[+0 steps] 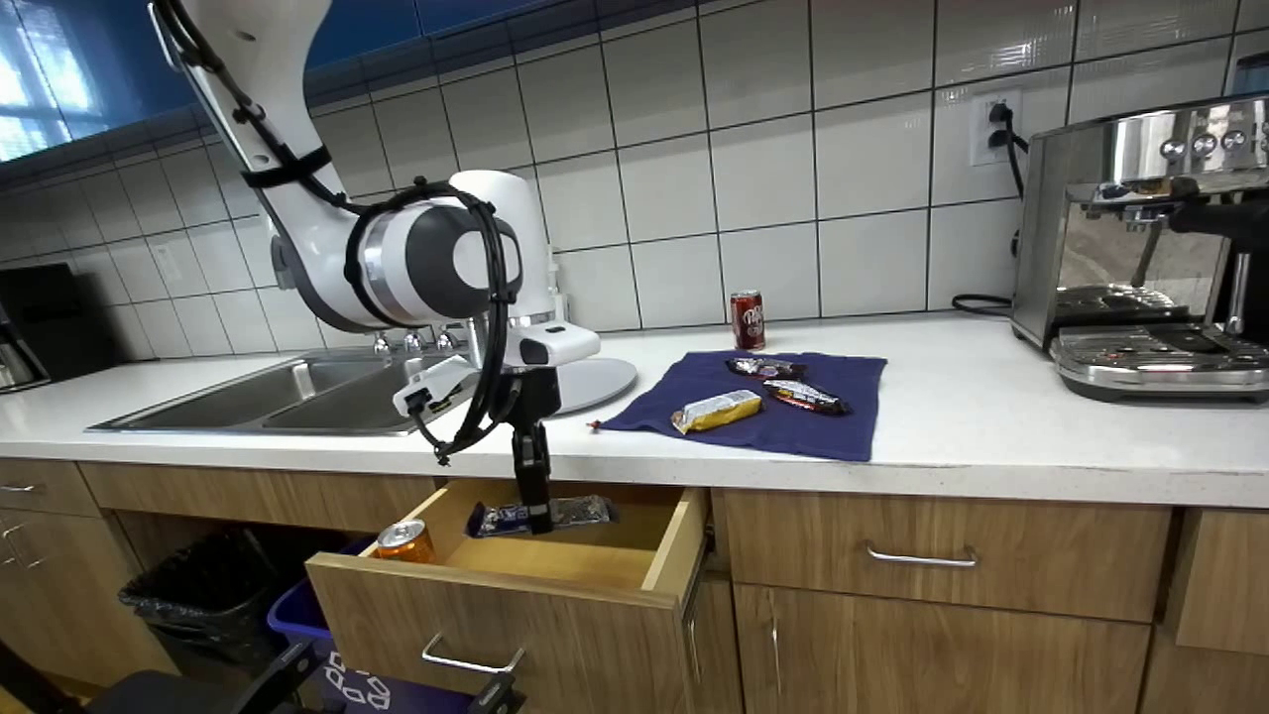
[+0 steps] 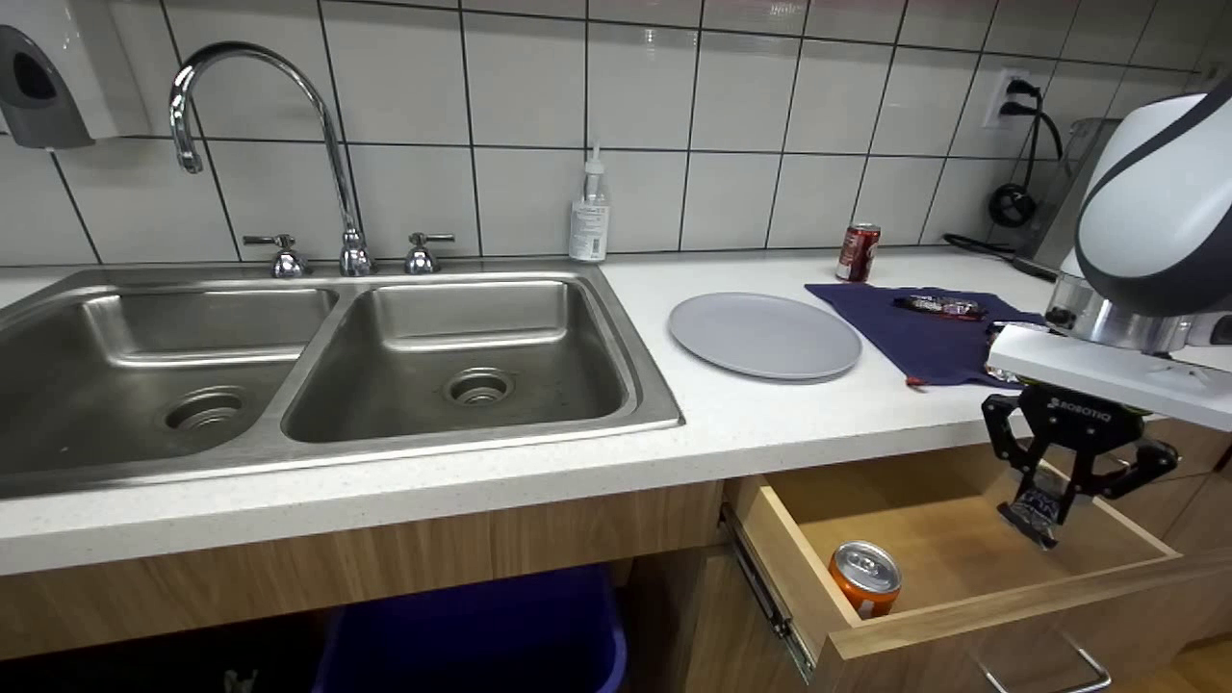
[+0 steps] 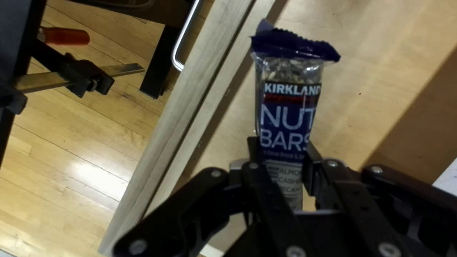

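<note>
The nut bar [image 3: 287, 117] is being held over the open drawer [image 1: 555, 635]; its ends are sticking out, because the gripper [image 3: 281, 150] is pinching only its narrow middle, nearly closed. An orange can [image 2: 865, 581] is standing near the drawer's corner.

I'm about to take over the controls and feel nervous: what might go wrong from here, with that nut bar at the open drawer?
The nut bar could twist or slip in the pincer, as a long stretch sticks out beyond where it is gripped.

The orange can, near a front corner of the drawer, might topple if the pincer swings into it.

Moving back carelessly may bump the arm against the countertop.
</note>
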### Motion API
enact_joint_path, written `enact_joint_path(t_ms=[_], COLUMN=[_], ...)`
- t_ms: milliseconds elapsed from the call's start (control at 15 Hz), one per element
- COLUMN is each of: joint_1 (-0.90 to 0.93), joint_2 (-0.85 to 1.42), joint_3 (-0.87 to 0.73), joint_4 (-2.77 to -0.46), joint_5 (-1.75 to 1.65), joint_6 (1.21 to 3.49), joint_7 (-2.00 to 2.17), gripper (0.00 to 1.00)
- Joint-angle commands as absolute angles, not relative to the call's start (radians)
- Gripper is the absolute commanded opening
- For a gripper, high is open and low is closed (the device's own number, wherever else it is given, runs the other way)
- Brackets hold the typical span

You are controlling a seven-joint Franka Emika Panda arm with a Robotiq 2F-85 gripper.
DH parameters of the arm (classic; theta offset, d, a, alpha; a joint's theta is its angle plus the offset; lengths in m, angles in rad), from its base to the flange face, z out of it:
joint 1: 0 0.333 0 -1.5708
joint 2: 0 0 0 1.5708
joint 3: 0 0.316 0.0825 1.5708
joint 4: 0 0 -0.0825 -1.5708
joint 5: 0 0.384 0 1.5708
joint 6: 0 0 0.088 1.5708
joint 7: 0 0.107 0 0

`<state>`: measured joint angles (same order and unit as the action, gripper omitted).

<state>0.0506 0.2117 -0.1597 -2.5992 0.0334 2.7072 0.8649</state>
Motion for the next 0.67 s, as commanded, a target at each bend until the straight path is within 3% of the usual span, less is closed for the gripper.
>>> enact_joint_path(t_ms=[0, 333, 600], joint_1=[0.046, 0.048, 0.053], joint_2=[0.22, 0.174, 0.124], joint_3=[-0.159, -0.162, -0.17], joint_4=[-2.582, -2.607, -2.623], joint_5=[0.041, 0.035, 0.003], joint_6=[2.705, 2.698, 2.686], joint_7=[0.887, 0.883, 0.899], gripper=[0.6, 0.95, 1.0])
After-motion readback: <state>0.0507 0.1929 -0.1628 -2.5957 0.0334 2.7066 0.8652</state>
